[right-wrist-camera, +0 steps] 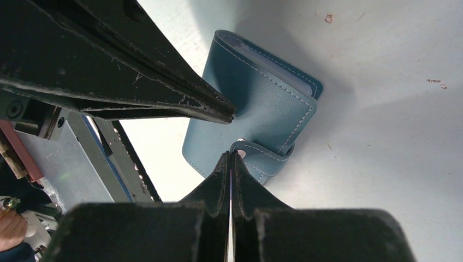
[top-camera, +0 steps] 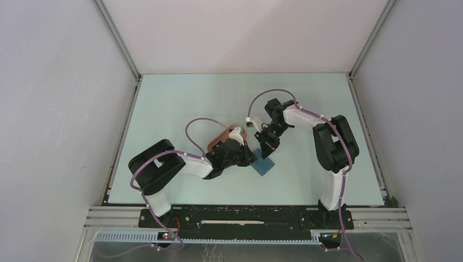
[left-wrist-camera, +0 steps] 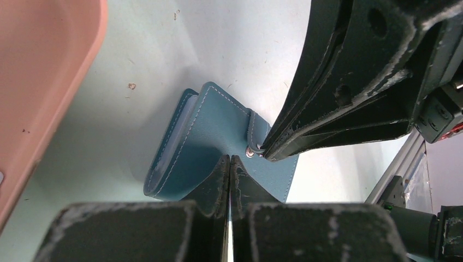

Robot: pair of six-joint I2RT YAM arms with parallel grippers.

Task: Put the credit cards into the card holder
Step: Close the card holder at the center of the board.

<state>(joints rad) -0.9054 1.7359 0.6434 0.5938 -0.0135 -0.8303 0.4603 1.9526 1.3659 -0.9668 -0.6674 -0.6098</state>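
The blue card holder (top-camera: 264, 164) lies folded on the pale table between the two arms. My left gripper (top-camera: 253, 155) is shut, and its tips (left-wrist-camera: 230, 160) rest on the card holder's (left-wrist-camera: 215, 128) blue cover with nothing between them. My right gripper (top-camera: 268, 151) is also shut. Its tips (right-wrist-camera: 230, 156) sit at the small snap tab (right-wrist-camera: 262, 155) on the edge of the card holder (right-wrist-camera: 256, 106). Each wrist view shows the other arm's fingers (left-wrist-camera: 349, 93) (right-wrist-camera: 125, 76) close over the wallet. The credit cards are hidden or out of view; only a pale edge shows between the covers.
A pink oval tray (left-wrist-camera: 43, 82) stands just left of the card holder, partly under my left arm (top-camera: 217, 140). The metal frame rail (left-wrist-camera: 394, 173) runs along the table's near edge. Grey walls enclose the table on three sides.
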